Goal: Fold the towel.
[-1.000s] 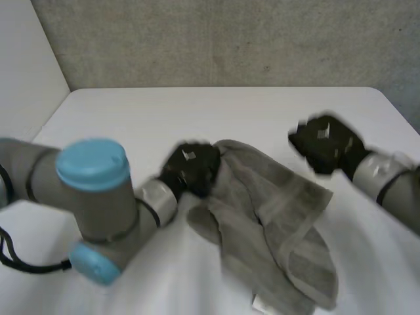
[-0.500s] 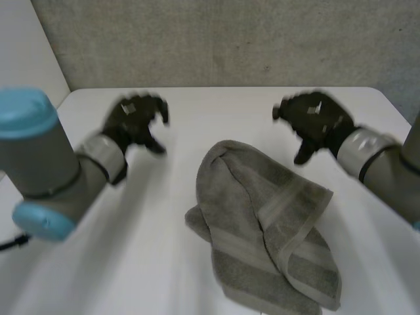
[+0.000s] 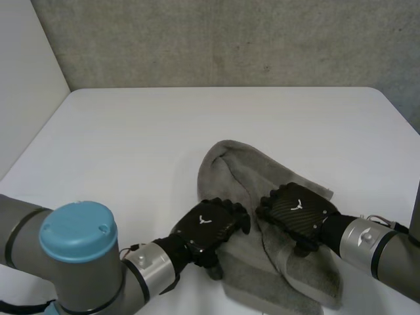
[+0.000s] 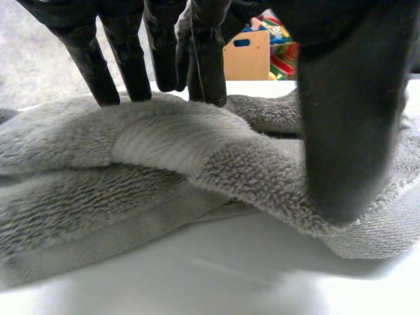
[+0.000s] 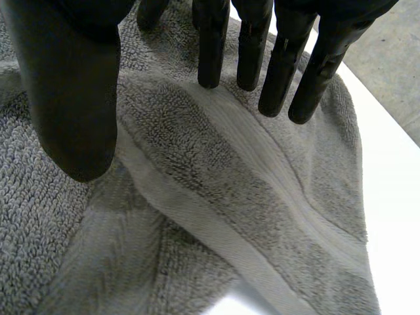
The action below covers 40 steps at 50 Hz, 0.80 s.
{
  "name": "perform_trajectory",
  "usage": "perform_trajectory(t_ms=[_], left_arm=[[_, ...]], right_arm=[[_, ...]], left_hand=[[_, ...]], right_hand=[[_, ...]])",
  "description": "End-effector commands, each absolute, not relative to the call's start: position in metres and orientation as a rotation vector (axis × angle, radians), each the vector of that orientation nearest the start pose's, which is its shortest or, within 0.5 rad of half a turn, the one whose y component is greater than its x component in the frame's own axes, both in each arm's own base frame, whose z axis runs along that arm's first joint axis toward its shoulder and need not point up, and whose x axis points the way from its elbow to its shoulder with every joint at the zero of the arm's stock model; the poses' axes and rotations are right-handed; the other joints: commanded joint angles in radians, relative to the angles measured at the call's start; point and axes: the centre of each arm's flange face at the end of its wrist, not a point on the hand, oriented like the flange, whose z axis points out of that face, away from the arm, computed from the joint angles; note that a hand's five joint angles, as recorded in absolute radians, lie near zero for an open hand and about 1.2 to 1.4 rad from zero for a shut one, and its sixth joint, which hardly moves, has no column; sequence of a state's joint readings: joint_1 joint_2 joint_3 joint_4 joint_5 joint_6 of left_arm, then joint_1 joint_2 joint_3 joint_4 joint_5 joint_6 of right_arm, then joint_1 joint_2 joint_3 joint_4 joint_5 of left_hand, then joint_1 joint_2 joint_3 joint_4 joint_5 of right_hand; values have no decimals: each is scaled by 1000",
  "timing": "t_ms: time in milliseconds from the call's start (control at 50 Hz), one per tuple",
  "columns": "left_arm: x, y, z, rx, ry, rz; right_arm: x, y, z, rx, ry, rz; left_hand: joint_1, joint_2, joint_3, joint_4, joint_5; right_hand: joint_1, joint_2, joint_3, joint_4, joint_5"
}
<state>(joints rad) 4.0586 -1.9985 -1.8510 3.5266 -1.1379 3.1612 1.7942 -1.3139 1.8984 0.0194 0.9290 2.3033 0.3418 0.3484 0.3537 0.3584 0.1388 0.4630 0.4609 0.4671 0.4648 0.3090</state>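
The grey terry towel (image 3: 243, 167) lies rumpled on the white tabletop (image 3: 131, 144), right of the middle and toward the near edge. It is loosely doubled over itself, with a paler woven band running across its upper layer. Its rounded far end points toward the grey concrete wall (image 3: 230, 39).

Both black hands are down on the towel's nearer half, side by side and close to each other. The left hand (image 3: 210, 226) sits at the towel's left edge. In the left wrist view its fingers (image 4: 125, 52) reach straight down with their tips on a raised ridge of the towel (image 4: 164, 170). The thumb (image 4: 348, 118) stands well apart from them and presses on the hem where it meets the tabletop (image 4: 216, 269), so this hand is spread and pinches nothing.

The right hand (image 3: 298, 213) rests on the middle of the towel, just right of the left hand. In the right wrist view its fingers (image 5: 213, 46) are straight, their tips at the pale band of the towel (image 5: 216, 170). Its thumb (image 5: 72, 85) is held wide of them over the cloth, so this hand too is spread and clamps nothing.

The left arm, with its light-blue cap (image 3: 79, 230), comes in from the near left corner, and the grey right arm (image 3: 367, 239) from the near right. Past the left hand's fingers, off the tabletop, stands a tan box (image 4: 246, 56) with bright coloured items beside it.
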Motion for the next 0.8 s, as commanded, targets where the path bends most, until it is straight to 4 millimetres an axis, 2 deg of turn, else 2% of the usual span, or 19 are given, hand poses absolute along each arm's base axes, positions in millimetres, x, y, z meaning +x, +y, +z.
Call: perform_trajectory(t_ms=[20, 80, 100, 120, 140, 180, 200, 220, 280, 360, 380, 400, 420, 440, 460, 480, 500, 600, 800], left_arm=[[-335, -138, 122, -1030, -1812, 1248], [-336, -138, 120, -1035, -1812, 1246], [-337, -137, 117, -1038, -1819, 1239], [-338, -135, 113, -1044, -1824, 1221], [-338, -135, 113, -1044, -1824, 1221], [-339, -133, 107, -1050, -1840, 1209], [-339, -133, 107, -1050, -1840, 1209], [-338, -134, 105, -1046, -1852, 1212], [-337, -136, 105, -1035, -1876, 1228], [-336, -138, 107, -1031, -1882, 1240], [-337, -137, 107, -1031, -1880, 1239], [-336, -137, 108, -1031, -1879, 1240], [-336, -137, 108, -1031, -1879, 1240], [-336, -137, 108, -1031, -1879, 1240], [-336, -137, 108, -1031, -1879, 1240], [-336, -137, 108, -1031, -1882, 1240], [-336, -137, 108, -1031, -1882, 1240], [-337, -134, 109, -1037, -1873, 1236], [-343, -127, 113, -1059, -1835, 1236]], right_arm=[[236, -209, 147, -1528, 1906, -1499], [236, -212, 145, -1510, 1914, -1499], [236, -212, 145, -1510, 1914, -1499], [237, -214, 146, -1504, 1912, -1506], [237, -214, 146, -1504, 1912, -1506], [237, -216, 148, -1491, 1914, -1512], [237, -216, 148, -1491, 1914, -1512], [235, -219, 150, -1483, 1921, -1524], [231, -228, 154, -1455, 1937, -1557], [228, -240, 160, -1409, 1968, -1597], [225, -249, 165, -1372, 1996, -1626], [220, -257, 168, -1323, 2036, -1648], [220, -257, 168, -1322, 2037, -1649], [215, -265, 171, -1284, 2065, -1671], [211, -270, 173, -1260, 2085, -1685], [211, -270, 173, -1259, 2085, -1685], [209, -274, 173, -1249, 2097, -1694], [207, -275, 170, -1242, 2111, -1685], [206, -274, 157, -1234, 2142, -1639]], left_hand=[[68, 61, 56, 51, 96], [121, 115, 109, 105, 150], [185, 179, 173, 169, 214], [290, 284, 279, 274, 319], [292, 285, 280, 275, 320], [548, 542, 537, 532, 577], [550, 543, 538, 533, 578], [716, 709, 704, 699, 744], [843, 836, 831, 826, 871], [885, 878, 873, 868, 913], [835, 829, 823, 819, 864], [678, 671, 666, 661, 706], [676, 670, 664, 660, 705], [377, 370, 365, 360, 405], [374, 367, 362, 357, 402], [159, 152, 147, 142, 187], [104, 98, 92, 88, 133], [-25, -32, -37, -42, 3], [-26, -32, -37, -42, 3]], right_hand=[[179, 181, 175, 177, 159], [346, 348, 342, 344, 326], [347, 349, 343, 345, 327], [481, 483, 477, 479, 460], [482, 484, 478, 480, 462], [762, 765, 758, 761, 742], [764, 766, 760, 762, 744], [921, 923, 917, 919, 900], [933, 935, 929, 932, 913], [933, 935, 929, 932, 913], [933, 935, 929, 932, 913], [933, 935, 929, 932, 913], [933, 935, 929, 932, 913], [933, 935, 929, 932, 913], [933, 935, 929, 932, 913], [933, 935, 929, 932, 913], [933, 935, 929, 932, 913], [933, 935, 929, 932, 913], [933, 935, 929, 932, 913]])
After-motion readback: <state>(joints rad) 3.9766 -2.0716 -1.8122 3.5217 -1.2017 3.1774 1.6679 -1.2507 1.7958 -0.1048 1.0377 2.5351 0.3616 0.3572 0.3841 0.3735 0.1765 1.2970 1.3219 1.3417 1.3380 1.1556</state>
